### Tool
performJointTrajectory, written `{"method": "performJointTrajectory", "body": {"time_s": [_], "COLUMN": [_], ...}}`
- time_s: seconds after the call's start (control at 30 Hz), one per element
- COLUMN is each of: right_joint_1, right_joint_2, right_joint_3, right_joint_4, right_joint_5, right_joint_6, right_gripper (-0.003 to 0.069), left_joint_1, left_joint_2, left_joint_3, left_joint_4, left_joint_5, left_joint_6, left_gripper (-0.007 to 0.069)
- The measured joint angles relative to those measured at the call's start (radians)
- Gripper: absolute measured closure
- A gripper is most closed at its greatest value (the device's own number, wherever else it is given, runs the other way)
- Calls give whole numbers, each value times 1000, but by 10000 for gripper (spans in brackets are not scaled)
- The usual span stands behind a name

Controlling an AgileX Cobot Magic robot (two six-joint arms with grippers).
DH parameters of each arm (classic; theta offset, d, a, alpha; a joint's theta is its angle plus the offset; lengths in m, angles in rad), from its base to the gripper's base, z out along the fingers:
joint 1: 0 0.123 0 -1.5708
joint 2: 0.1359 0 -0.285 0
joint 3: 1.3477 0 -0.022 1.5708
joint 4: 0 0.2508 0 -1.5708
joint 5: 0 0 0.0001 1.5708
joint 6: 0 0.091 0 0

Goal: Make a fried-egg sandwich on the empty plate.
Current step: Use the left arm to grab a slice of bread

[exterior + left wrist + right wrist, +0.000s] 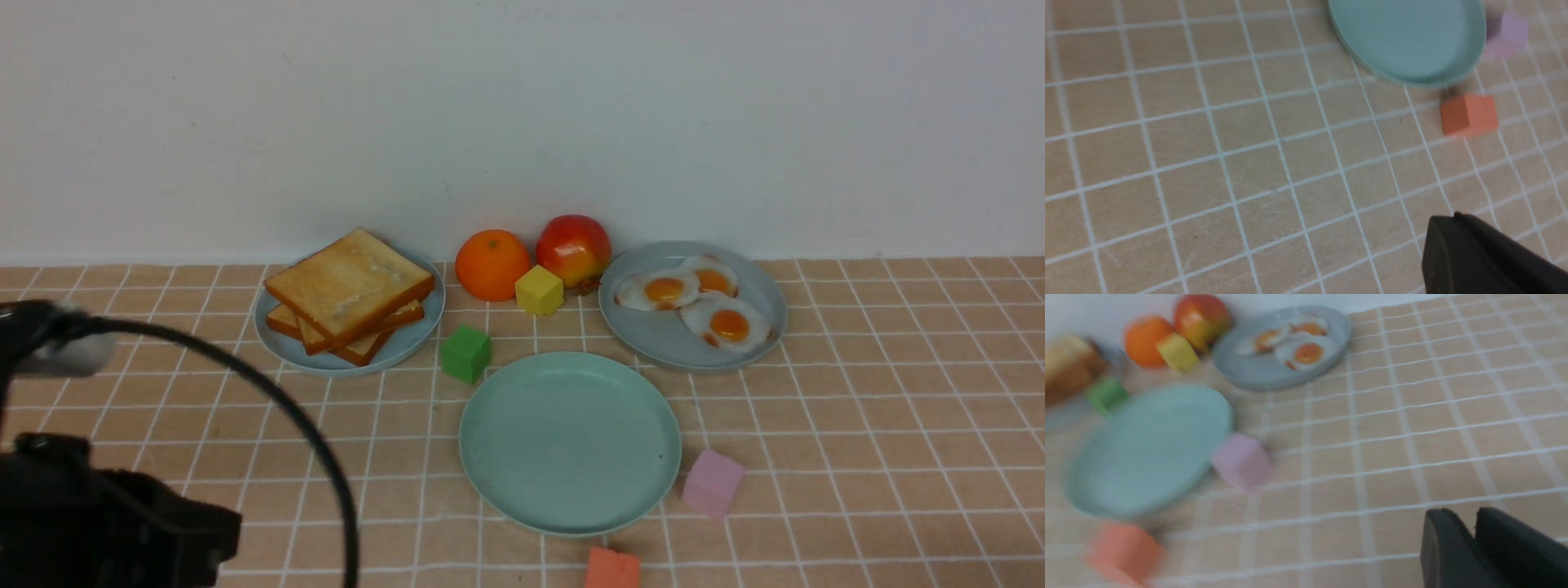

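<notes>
The right gripper [1472,522] has its two black fingers drawn together with only a thin slit between them and nothing held; it hangs low over bare tiled cloth, well apart from all the food. Of the left gripper [1461,232] only one dark finger mass shows in its wrist view, as its fingers are together; it sits over the cloth near the orange-red cube [612,569]. Just beyond that cube lies the empty plate [563,441], mint-green, low-rimmed and bare, with a pink cube [712,483] just beside its right edge and a green cube [466,353] near its far left edge. The toast stack [349,287] rests on a pale blue-grey plate [408,343] at the far left, the slices fanned and the top one skewed. The fried eggs [698,302] lie overlapping on a second pale plate [653,347] at the far right. Assessment: the toast looks light and fairly stiff, and is best pinched across the crust at an overhanging corner of the top slice. The eggs look thin, glossy and probably limp, so they are likely to slip; a hold at the outer rim of one white is advised. An orange [492,265], an apple [573,249] and a yellow cube [539,290] stand between the two far plates, clear of either approach.
</notes>
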Motion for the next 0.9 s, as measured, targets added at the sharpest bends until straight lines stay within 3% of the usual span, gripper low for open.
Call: {"method": "performJointTrajectory", "body": {"time_s": [0.13, 0.33, 0.47, 0.53, 0.7, 0.9], "right_joint_1": [0, 0, 0, 0, 0, 0], "right_joint_2": [0, 0, 39, 143, 388, 539], "right_joint_3": [5, -9, -180, -363, -696, -851], "right_joint_4": [220, 375, 363, 330, 277, 311], "right_joint_5": [-93, -176, 53, 274, 600, 739], "right_joint_6": [77, 86, -26, -146, -373, -468], "right_gripper": [522, 521, 560, 603, 652, 654], "left_joint_1": [-23, -24, -24, -24, -24, -23], "left_joint_2": [119, 221, 312, 393, 617, 883], "left_joint_3": [-66, -128, -190, -257, -428, -689], "left_joint_4": [5, 75, 158, 214, 338, 417], "left_joint_5": [-2, -35, -54, -57, -57, -43], "left_joint_6": [16, 18, 19, 19, 19, 19], "left_gripper": [638, 638, 638, 638, 638, 637]}}
